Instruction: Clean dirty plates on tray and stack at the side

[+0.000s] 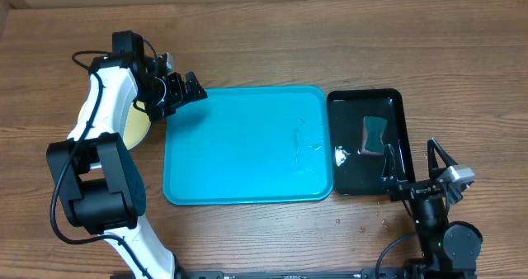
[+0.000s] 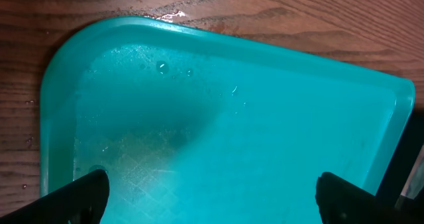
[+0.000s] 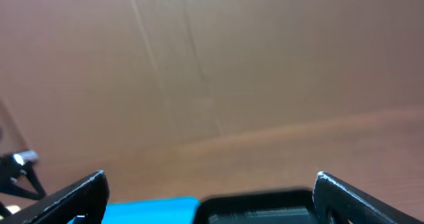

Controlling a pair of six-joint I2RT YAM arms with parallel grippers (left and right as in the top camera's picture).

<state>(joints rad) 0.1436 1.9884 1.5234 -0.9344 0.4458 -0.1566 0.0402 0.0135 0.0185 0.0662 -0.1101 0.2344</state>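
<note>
**Tray bare, stack off to the side**

The cyan tray (image 1: 247,147) lies wet and bare on the bench (image 1: 330,31). The left tool (image 1: 183,91) hangs at its far left corner, jaws wide, gripping nothing. The right tool (image 3: 212,181), equally wide and empty, sits by the black tray (image 1: 351,118). This looks like the closing step; next, the right arm should move while the left arm stays still. Only a yellow-green plate (image 1: 136,129) peeks from under that arm, and I cannot tell whether others lie beneath.
</note>
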